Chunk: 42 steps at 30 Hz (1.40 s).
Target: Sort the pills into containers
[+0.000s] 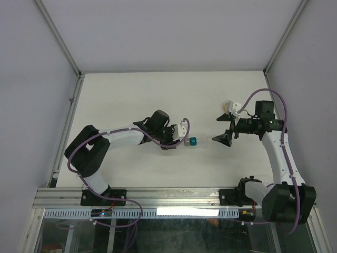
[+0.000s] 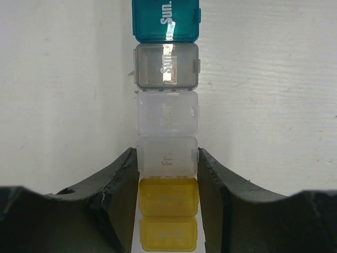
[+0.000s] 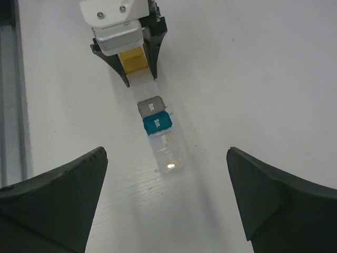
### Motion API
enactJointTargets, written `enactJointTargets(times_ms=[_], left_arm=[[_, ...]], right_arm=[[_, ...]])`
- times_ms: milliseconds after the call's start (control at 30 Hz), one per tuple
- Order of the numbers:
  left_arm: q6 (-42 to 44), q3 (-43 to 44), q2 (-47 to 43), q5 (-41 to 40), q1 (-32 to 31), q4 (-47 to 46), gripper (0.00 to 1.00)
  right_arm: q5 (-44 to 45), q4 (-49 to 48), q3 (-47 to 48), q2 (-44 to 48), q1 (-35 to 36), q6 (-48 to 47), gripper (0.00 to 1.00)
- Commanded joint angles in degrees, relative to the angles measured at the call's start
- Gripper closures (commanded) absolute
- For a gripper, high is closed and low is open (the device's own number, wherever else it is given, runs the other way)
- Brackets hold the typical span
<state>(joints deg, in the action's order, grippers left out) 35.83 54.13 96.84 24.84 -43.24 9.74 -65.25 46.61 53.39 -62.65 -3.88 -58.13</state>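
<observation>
On the table (image 2: 63, 95), a row of pill boxes (image 2: 167, 113) is laid end to end. Its yellow box (image 2: 168, 196) is clamped by the left gripper (image 2: 167, 163); the right gripper (image 3: 166, 153) is held wide apart, empty, facing the row. No pills are seen and all lids appear closed: sorting is judged barely begun.

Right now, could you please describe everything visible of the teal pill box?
The teal pill box is a small cube of translucent teal plastic, lid apparently shut, with "Sun." printed in white on top and a small tab on one side. It lies flat on the white table in a row of boxes, against a smoky grey box also marked "Sun."; a clear box lies on its other side. No gripper touches it: the left gripper clamps the yellow box further along the row.
</observation>
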Motion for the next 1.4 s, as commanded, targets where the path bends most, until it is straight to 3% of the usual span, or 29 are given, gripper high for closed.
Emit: enactJointTargets(times_ms=[0,233,333,500,633,833,1067,1367], left_arm=[[7.16,0.91,0.09,3.91,-1.64,-0.93,0.59],[8.16,2.94,3.17,5.15,-2.15,2.23,0.56],[6.46,3.75,4.27,3.66,-2.57,2.33,0.47],[3.15,3.12,4.09,1.54,-2.95,0.15,0.28],[0.69,-3.28,-1.03,0.96,-2.93,-8.26,0.17],[-3.23,-19.38,-9.46,-2.64,-2.88,-30.6,0.02],[-4.67,-19.58,-6.61,-2.12,-2.81,-33.31,0.09],[-5.32,-18.09,-3.09,0.7,-2.38,-31.96,0.32]], right_arm=[[-6.42,8.84,-3.16,1.3,0.47,-25.9,0.01],[-1.59,10.73,-4.81,-5.06,7.08,-34.59,0.01],[0.61,8.44,-5.39,-7.67,9.8,-33.3,0.02],[5.68,-4.98,-10.79,-6.84,13.54,-23.97,0.03],[7.9,-12.02,-14.12,-5.86,15.52,-20.97,0.03],[11.98,-21.89,-17.16,-6.2,20.55,-14.0,0.05],[17.33,-29.17,-17.95,-8.4,24.96,-8.72,0.08],[22.46,-31.57,-15.65,-14.41,28.13,-3.78,0.19]])
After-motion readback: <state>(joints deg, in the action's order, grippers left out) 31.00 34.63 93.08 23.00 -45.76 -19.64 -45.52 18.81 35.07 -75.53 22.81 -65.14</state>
